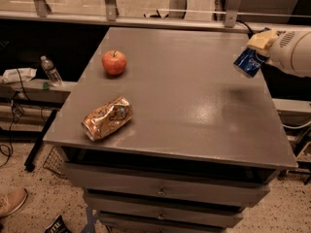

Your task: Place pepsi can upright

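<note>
The dark blue pepsi can [247, 62] hangs tilted in the air above the right side of the grey table [194, 106]. My gripper [259, 46] is at the right edge of the view, shut on the can's upper end with its tan fingertips [262, 41]. The white arm runs out of the frame to the right. The can's top end is hidden by the gripper. A soft shadow lies on the table below the can.
A red apple [114, 62] stands at the table's back left. A crushed gold-orange can [107, 118] lies on its side near the front left. Drawers sit under the tabletop. A plastic bottle [50, 71] stands on a low shelf at the left.
</note>
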Motion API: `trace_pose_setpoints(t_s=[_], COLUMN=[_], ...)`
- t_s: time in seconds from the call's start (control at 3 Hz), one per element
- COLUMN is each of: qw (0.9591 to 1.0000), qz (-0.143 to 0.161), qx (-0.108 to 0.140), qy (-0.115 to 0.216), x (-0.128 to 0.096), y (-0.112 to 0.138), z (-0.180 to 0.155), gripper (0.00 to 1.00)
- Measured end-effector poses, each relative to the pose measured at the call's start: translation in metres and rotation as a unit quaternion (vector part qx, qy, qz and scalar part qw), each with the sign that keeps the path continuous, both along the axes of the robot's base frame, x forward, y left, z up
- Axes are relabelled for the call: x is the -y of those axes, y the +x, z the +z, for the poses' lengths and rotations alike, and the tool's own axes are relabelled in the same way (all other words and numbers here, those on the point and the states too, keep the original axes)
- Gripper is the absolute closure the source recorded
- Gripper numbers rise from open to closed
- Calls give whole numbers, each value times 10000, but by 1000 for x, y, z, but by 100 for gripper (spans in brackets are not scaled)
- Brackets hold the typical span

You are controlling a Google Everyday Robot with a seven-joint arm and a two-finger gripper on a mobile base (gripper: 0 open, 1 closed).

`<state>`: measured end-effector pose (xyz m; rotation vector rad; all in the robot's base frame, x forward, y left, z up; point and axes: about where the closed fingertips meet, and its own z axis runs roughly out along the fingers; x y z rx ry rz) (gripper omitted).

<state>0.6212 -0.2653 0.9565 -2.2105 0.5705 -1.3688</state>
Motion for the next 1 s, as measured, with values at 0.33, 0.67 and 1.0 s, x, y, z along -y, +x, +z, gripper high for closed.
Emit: trace_pose_setpoints(t_s=[0.33, 0.67, 1.0], qw=[9969, 9931, 9932], qz=[320, 535, 525], qx=[485, 623, 614], qy=[-526, -839, -842], x=[1, -11, -9], y=[-6, -8, -8], z=[-5, 2, 2], gripper=[100, 100, 100])
